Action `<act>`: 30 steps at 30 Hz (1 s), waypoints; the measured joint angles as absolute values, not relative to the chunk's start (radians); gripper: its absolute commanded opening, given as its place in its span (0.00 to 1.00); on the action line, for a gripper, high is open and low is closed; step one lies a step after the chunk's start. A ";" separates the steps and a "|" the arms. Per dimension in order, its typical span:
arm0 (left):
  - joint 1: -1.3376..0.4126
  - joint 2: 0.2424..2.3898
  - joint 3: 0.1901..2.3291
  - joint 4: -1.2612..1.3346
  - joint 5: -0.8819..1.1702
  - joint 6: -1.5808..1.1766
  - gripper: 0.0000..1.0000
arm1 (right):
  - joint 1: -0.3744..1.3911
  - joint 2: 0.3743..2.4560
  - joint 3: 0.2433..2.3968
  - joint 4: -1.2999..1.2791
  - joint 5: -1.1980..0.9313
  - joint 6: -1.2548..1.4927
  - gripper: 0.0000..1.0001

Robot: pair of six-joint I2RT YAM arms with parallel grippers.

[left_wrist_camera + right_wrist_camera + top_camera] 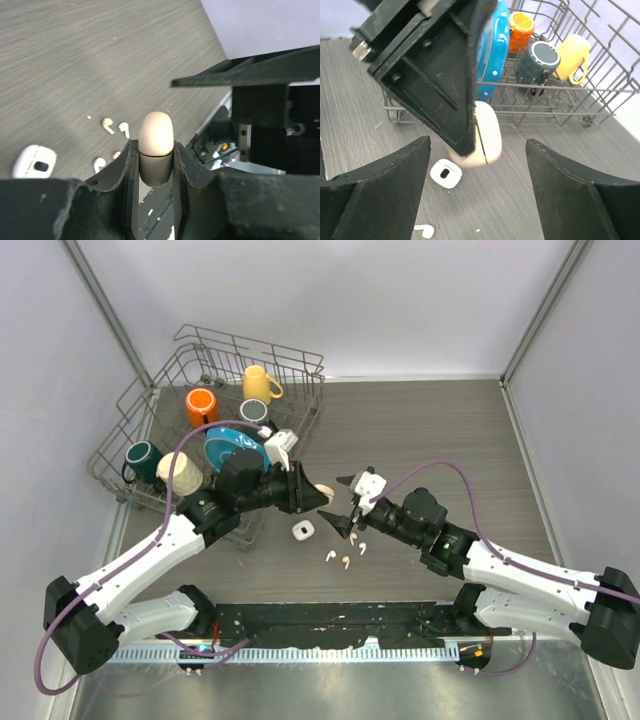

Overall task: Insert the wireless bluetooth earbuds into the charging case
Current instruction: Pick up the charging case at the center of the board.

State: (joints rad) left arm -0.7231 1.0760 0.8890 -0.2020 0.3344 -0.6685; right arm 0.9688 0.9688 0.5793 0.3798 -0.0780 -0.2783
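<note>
Left gripper: Nearest my left-wrist lens, the left gripper [156,150] was clamped on the lower half of a cream charging case [156,132], one dark finger pressed to each side.

Charging case: Rounded and pebble-like, it was held off the table [450,440] with its domed end poking out past the fingertips. The thin dark seam of its lid looked shut.

Right gripper: The right gripper [343,503] held nothing. Its jaws stood wide apart and faced the case, and I could make out no contact.

Earbuds: Two white and two peach earbuds [107,125] lay loose on the table between the two arms, none in either gripper.

White case: A white case [303,530], apparently a second charging case, lay flat just beside the earbuds.

Background: A dish rack [130,410] with mugs [202,405] and a blue plate [235,450] stood at the left, close to the work.

Step in hand: I judged this the opening stage, with the case presented and no earbud seated.

Next move: The lid had to come open first, probably with the right fingers prying at the seam while the left held firm. Only then could an earbud be picked up.
</note>
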 measured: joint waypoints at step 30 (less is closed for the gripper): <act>-0.726 0.721 0.473 0.370 0.253 -0.352 0.00 | 0.539 1.010 0.613 0.304 -0.487 1.373 0.79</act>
State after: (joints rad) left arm -0.7261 0.7212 0.4728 0.3698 0.2531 -0.3523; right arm 0.5392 1.0100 0.6132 0.3042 -0.4873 1.3727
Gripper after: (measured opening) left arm 0.275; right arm 0.787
